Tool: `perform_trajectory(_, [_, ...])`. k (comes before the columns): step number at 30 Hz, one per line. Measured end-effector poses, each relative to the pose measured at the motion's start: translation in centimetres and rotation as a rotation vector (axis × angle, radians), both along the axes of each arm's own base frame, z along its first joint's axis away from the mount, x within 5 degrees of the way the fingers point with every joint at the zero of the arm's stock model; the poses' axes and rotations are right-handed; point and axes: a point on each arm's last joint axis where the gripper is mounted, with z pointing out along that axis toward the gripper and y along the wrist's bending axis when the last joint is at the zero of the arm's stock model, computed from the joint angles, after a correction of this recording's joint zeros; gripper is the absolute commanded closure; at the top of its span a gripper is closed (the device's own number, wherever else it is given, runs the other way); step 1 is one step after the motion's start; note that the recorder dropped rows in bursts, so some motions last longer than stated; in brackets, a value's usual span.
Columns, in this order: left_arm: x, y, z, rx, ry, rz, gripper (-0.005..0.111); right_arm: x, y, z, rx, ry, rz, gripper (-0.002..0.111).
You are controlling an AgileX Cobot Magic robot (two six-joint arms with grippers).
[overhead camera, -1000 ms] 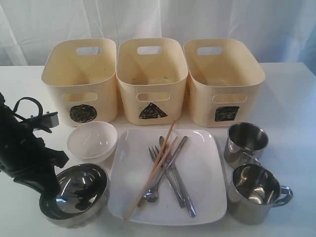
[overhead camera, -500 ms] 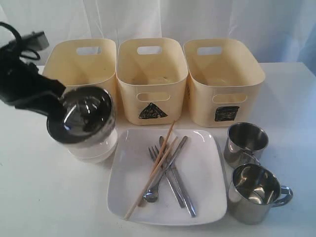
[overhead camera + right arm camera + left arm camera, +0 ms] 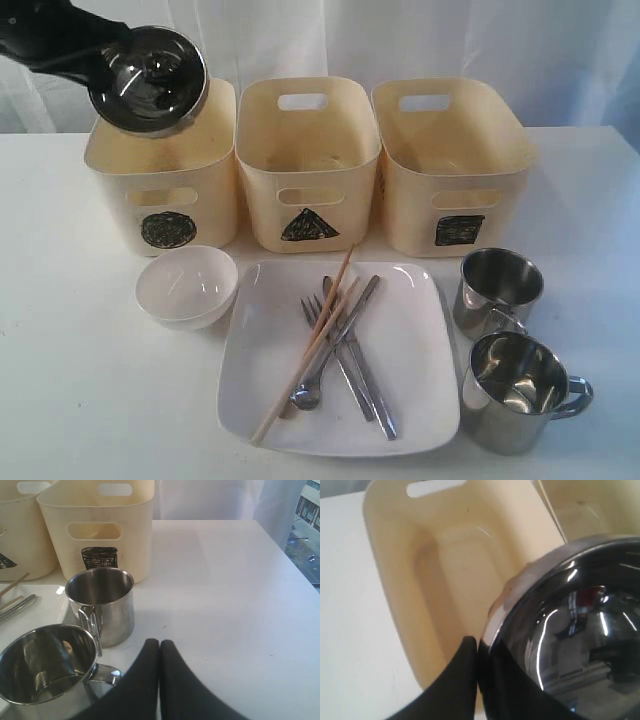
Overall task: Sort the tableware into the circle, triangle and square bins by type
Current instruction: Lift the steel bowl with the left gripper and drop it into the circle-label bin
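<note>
Left gripper: our left gripper (image 3: 479, 652) pinches the rim of the steel bowl (image 3: 150, 80). The jaws are close together with the rim between them.
Steel bowl: it is up in the air, tipped on its side.
Circle bin: the circle bin (image 3: 165, 170) sits right under the bowl with its open top facing up. We think the bowl only needs to go down and be let go.
Right gripper: our right gripper (image 3: 159, 650) is shut tight and holds nothing. It is low, near the two mugs (image 3: 102, 602).
Nearer arm: our left arm is at the circle bin. Our right arm is well apart from it.
Waiting: the white bowl (image 3: 187, 285) sits on the table in front of the circle bin.
</note>
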Motion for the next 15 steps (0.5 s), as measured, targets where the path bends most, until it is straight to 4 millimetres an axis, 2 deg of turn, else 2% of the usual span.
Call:
perform_trajectory(4, [3.5, 0.2, -0.9, 0.000, -0.009, 0.025, 0.107, 0.0, 0.0, 0.0, 0.000, 0.000, 0.000, 0.108])
perform_trajectory(9, [6.9, 0.0, -2.7, 0.006, 0.018, 0.031, 0.107, 0.0, 0.0, 0.0, 0.000, 0.000, 0.000, 0.108])
perform_trajectory(15, [9.8, -0.5, -6.8, 0.014, 0.118, 0.028, 0.107, 0.0, 0.0, 0.0, 0.000, 0.000, 0.000, 0.108])
